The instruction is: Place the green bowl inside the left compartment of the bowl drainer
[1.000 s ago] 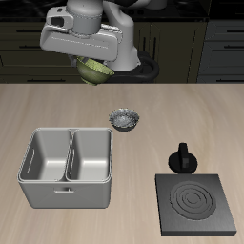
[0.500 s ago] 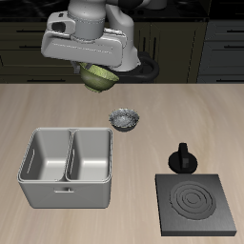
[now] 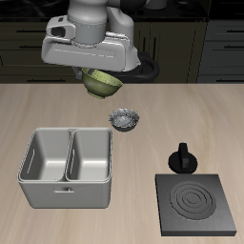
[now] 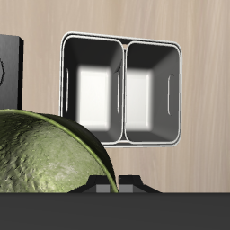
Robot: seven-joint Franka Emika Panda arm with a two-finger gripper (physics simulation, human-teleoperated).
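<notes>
The green bowl (image 3: 101, 83) hangs tilted in the air above the table's back part, with my gripper (image 3: 95, 74) shut on its rim. The fingers are mostly hidden under the hand. In the wrist view the green bowl (image 4: 45, 157) fills the near field. Beyond it lies the bowl drainer (image 4: 121, 39). The bowl drainer (image 3: 67, 197) stands nearer the table's front edge, below and in front of the bowl. Its two deep grey wells are both empty, split by a central wall (image 3: 69, 155). I cannot tell which of the two is the left compartment.
A grey-silver bowl (image 3: 124, 119) sits on the table between the held bowl and the drainer's back corner. A black stove plate (image 3: 195, 205) lies at the front, and a small black knobbed object (image 3: 181, 158) stands just behind it.
The gripper has carried the green bowl downward and a little toward the grey-silver bowl. The bowl now shows more of its inside. Nothing on the table moved.
</notes>
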